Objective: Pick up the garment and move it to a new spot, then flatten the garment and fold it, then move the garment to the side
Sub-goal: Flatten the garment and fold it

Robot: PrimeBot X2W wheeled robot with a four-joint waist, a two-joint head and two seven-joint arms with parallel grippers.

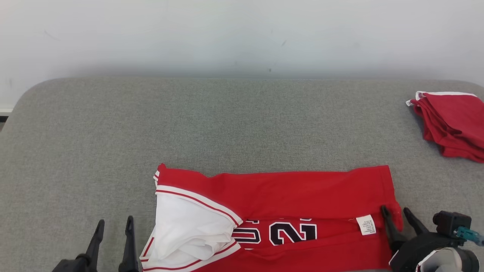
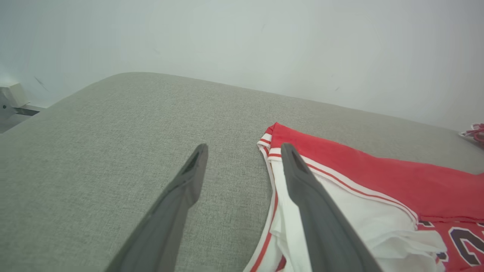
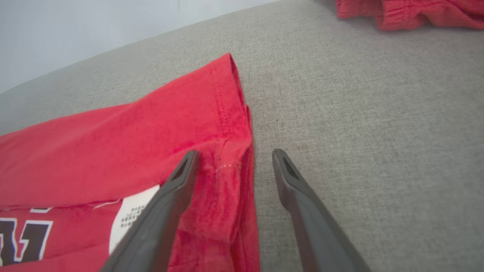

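Observation:
A red jersey garment with white trim and dark numerals lies folded over on the grey table, near its front edge. Its white lining shows at the left end. My left gripper stands open just left of that end, nothing between its fingers; in the left wrist view the left gripper has one finger over the garment's white edge. My right gripper is open at the garment's right edge; in the right wrist view the right gripper straddles the red hem without holding it.
A second red cloth pile lies at the table's far right, also seen as the red pile at the top of the right wrist view. A pale wall rises behind the table. Bare grey surface spreads left and behind the garment.

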